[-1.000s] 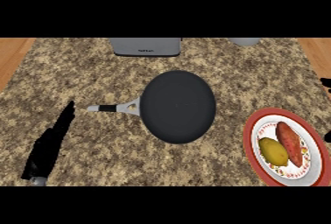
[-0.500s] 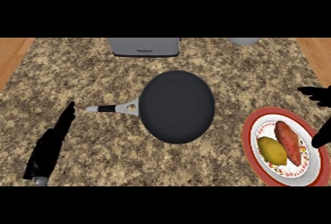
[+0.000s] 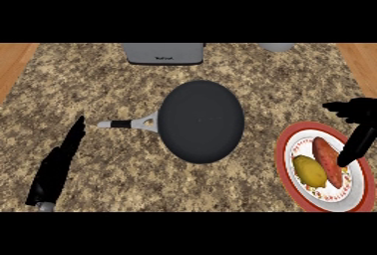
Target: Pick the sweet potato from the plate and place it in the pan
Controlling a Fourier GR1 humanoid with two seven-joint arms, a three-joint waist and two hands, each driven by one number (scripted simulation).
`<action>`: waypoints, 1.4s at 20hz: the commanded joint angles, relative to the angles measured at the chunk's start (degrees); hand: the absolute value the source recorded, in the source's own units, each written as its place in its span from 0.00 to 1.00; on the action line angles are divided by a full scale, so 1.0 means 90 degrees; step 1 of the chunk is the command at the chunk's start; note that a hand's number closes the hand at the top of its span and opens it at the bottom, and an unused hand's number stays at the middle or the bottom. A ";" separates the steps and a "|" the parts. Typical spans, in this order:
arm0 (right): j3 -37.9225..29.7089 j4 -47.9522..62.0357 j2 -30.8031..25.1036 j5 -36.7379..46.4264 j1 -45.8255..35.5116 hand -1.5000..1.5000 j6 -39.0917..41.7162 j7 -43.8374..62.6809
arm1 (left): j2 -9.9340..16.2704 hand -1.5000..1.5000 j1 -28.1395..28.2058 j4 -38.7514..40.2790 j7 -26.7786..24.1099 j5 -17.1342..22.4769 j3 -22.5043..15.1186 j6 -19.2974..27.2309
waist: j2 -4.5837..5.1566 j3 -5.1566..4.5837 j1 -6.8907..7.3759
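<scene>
Head view | right robot hand at right edge, fingers spread, one tip over sweet potato | its long axis runs up-down on plate | you reach with right; left robot hand far.

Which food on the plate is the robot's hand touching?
The reddish sweet potato on the right; the right hand has a fingertip on it. The yellow lemon beside it is untouched.

One pan, one plate (two foods)
</scene>
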 commanded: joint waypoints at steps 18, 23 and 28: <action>-0.0536 -0.0288 0.0586 0.1281 0.0620 0.00 0.0828 0.0529 | -0.0434 0.50 0.0194 -0.0078 -0.0095 -0.0312 0.0754 -0.0819 | -0.0011 -0.0002 -0.0044; -0.0374 0.0211 0.1135 0.2168 0.0907 0.00 0.0208 -0.0265 | -0.0742 0.50 0.0041 -0.0019 0.0014 -0.0701 0.0744 -0.0709 | 0.0003 0.0002 -0.0021; -0.0613 0.0204 0.1283 0.2453 0.1044 0.00 0.0376 -0.0271 | -0.0625 0.50 0.0419 -0.0267 -0.0075 -0.0651 0.1081 -0.1143 | -0.0002 0.0001 -0.0018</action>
